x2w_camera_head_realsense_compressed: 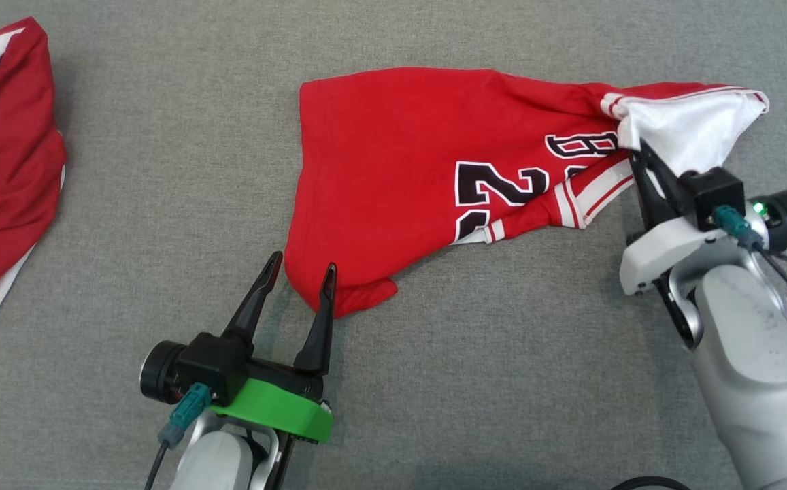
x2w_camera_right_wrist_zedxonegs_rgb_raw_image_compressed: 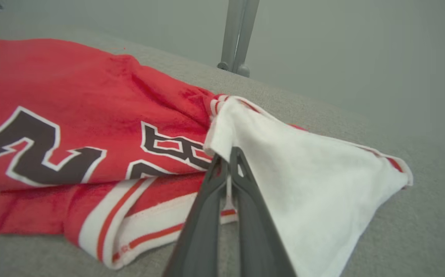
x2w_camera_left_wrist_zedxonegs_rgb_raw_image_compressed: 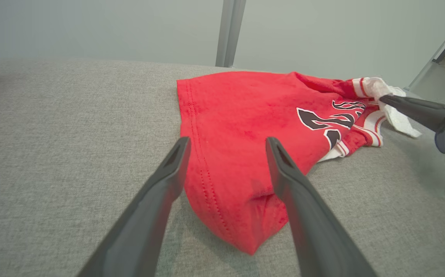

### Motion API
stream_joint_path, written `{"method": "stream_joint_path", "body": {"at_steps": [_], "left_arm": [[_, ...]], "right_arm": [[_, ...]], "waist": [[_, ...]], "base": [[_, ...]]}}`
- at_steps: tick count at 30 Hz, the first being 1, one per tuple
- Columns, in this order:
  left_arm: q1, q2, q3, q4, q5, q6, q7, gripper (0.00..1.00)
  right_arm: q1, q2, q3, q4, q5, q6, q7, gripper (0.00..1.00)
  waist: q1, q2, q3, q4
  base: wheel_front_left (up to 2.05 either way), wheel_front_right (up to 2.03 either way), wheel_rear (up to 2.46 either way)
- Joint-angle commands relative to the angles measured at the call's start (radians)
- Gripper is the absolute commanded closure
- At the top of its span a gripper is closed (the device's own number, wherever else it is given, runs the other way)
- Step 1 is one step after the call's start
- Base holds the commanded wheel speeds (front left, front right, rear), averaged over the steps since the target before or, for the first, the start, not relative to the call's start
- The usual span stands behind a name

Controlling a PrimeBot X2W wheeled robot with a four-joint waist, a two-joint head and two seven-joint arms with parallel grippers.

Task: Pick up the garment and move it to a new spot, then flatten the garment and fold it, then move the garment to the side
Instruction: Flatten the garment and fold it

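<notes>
In the head view the garment (x2w_camera_head_realsense_compressed: 420,170) looks limp and light, lying across the frame's upper middle. Left wrist view: the left gripper (x2w_camera_left_wrist_zedxonegs_rgb_raw_image_compressed: 227,141) straddles its hem corner (x2w_camera_left_wrist_zedxonegs_rgb_raw_image_compressed: 245,231), jaws spread (stitched edge, probably a good hold). Right wrist view: the right gripper (x2w_camera_right_wrist_zedxonegs_rgb_raw_image_compressed: 227,154), jaws together, pinches its white lining (x2w_camera_right_wrist_zedxonegs_rgb_raw_image_compressed: 303,173).

Garment (x2w_camera_head_realsense_compressed: 400,170) lies between left tool (x2w_camera_head_realsense_compressed: 303,267) and right tool (x2w_camera_head_realsense_compressed: 638,148).

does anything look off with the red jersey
The red jersey lies bunched and skewed, not flat; at its right end the fabric is flipped, showing a white side, where the right pincer is shut on it. The left pincer is open around the near corner.
</notes>
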Motion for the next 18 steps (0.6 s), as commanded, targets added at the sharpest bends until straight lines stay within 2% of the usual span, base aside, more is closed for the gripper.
{"method": "stream_joint_path", "body": {"at_steps": [1,4,7,11,14,15,16,18], "left_arm": [[-0.005,0.003,-0.001,-0.001,0.0,0.002,-0.001,0.0],[-0.013,0.003,-0.008,-0.006,-0.004,0.001,-0.001,0.0],[-0.032,0.003,-0.039,-0.007,-0.014,-0.003,-0.001,0.0],[-0.041,0.003,-0.089,-0.008,-0.041,0.0,-0.001,0.0],[-0.03,0.003,-0.115,-0.005,-0.051,0.006,-0.001,0.0],[-0.019,0.003,-0.121,-0.003,-0.055,0.009,-0.001,0.0],[-0.009,0.003,-0.123,0.0,-0.058,0.013,-0.001,0.0],[0.005,0.002,-0.123,0.006,-0.06,0.018,-0.001,0.0]], "right_arm": [[-0.025,-0.01,-0.007,-0.03,0.01,-0.002,-0.003,1.0],[-0.071,-0.041,-0.031,-0.095,0.015,-0.002,-0.003,1.0],[-0.174,-0.097,-0.029,-0.09,-0.014,-0.001,-0.003,1.0],[-0.33,-0.172,-0.01,0.003,-0.06,-0.002,-0.003,1.0],[-0.44,-0.193,-0.025,0.096,-0.08,-0.002,-0.003,1.0],[-0.453,-0.191,-0.031,0.136,-0.103,-0.001,-0.002,0.6],[-0.477,-0.186,-0.045,0.169,-0.111,-0.002,-0.001,0.0],[-0.528,-0.179,-0.071,0.211,-0.132,-0.002,-0.002,0.0]], "waist": [[-0.0001,-0.0001,0.002,0.003],[-0.0001,-0.0001,0.014,0.023],[-0.0001,-0.0001,0.033,0.079],[-0.0001,-0.0001,0.059,0.187],[-0.0001,-0.0001,0.07,0.249],[-0.0001,-0.0001,0.07,0.263],[-0.0001,-0.0001,0.07,0.272],[-0.0001,-0.0001,0.07,0.282]], "base": [[0.0,0.0,0.0],[0.0,0.0,0.0],[0.0,0.0,0.0],[0.0,0.0,0.0],[0.0,0.0,0.0],[0.0,0.0,0.0],[0.0,0.0,0.0],[0.0,0.0,0.0]]}}
